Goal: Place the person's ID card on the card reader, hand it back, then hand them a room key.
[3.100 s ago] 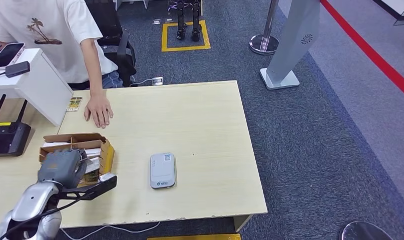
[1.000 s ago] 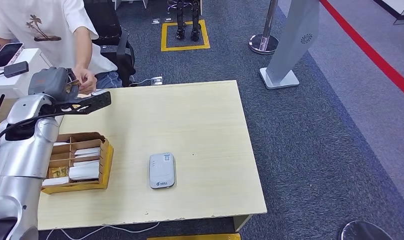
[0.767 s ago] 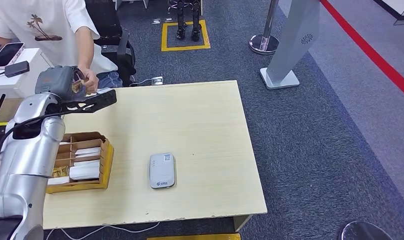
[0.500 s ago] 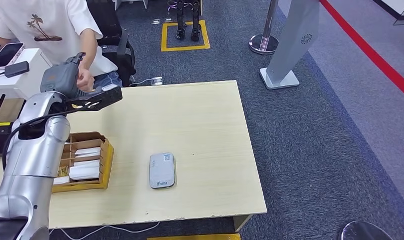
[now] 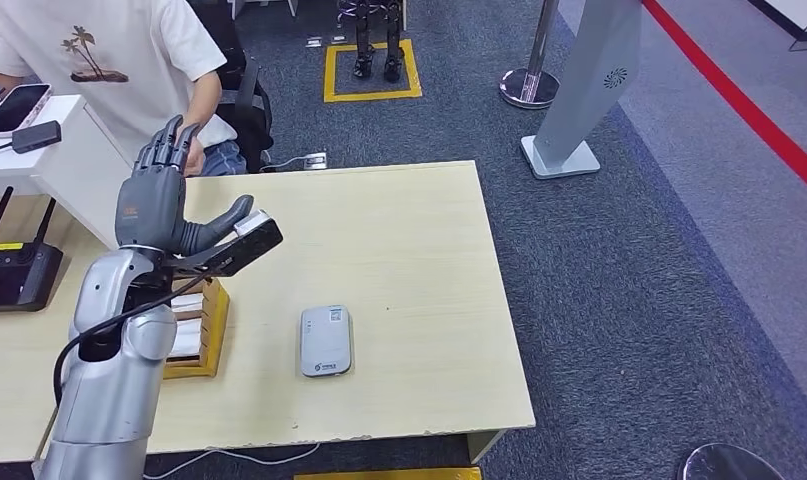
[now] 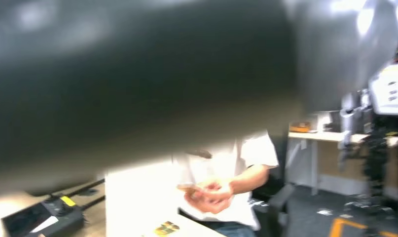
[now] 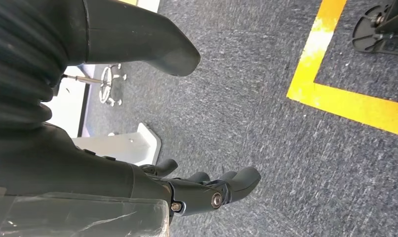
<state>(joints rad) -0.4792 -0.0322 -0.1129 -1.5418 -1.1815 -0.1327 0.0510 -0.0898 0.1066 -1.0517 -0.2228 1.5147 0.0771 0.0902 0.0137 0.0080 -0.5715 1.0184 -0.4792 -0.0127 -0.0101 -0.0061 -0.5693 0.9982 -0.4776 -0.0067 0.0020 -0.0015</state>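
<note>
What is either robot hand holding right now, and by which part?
Nothing. The left robot hand is raised with fingers spread, empty. The right robot hand hangs over the carpet, empty. The person's hands hold a card.

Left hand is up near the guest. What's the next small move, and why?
Probably draw the left hand away from the person and lower it to the robot's side. It is open and holds nothing, fingers pointing up, while the person's hands hold what looks like a small card close to their body. The card reader lies bare, so nothing seems left to pass. Mind the box under the forearm.
</note>
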